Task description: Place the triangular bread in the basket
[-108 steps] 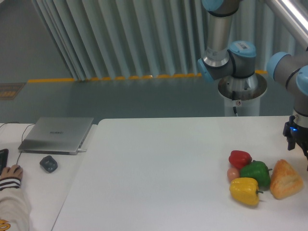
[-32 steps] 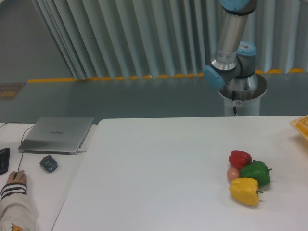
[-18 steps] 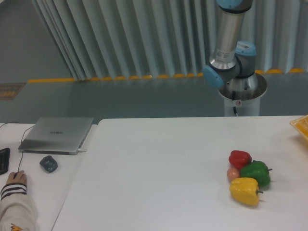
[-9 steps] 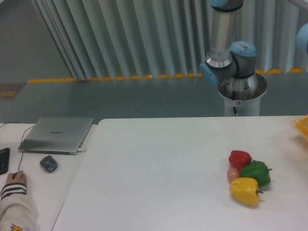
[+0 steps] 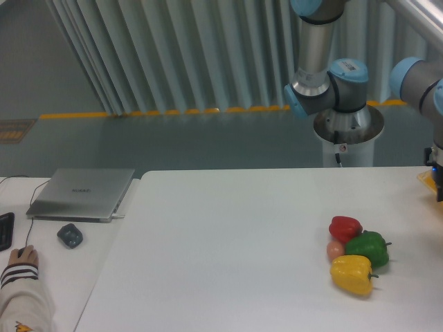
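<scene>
**Bread gone from table; arm back at right edge**

Item, bread: not in view; six seconds ago it lay beside the green pepper [image 5: 367,248], and that spot is now bare; you may judge it dropped in the basket [image 5: 428,179], of which only a corner shows.
Item, arm [image 5: 420,81]: farther out of frame half a second ago, now back over the basket corner.
Item, gripper: cut off by the frame; you cannot tell how its fingers stand or whether they hold anything.
</scene>
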`<state>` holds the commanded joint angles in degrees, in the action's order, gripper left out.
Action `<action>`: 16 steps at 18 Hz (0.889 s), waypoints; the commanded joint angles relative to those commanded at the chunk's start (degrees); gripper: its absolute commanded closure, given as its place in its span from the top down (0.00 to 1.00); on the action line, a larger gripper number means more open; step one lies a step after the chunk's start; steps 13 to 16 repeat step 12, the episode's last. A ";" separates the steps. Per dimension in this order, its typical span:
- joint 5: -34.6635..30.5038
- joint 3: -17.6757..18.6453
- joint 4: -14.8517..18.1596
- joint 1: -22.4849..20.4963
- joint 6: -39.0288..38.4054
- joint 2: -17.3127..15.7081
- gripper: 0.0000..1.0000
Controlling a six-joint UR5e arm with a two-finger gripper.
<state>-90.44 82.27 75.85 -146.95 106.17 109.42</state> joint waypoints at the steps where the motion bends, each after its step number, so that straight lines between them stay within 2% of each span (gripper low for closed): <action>1: 0.26 0.09 0.09 -0.09 0.52 0.09 1.00; 16: 0.18 0.53 0.00 -0.35 0.62 -0.26 1.00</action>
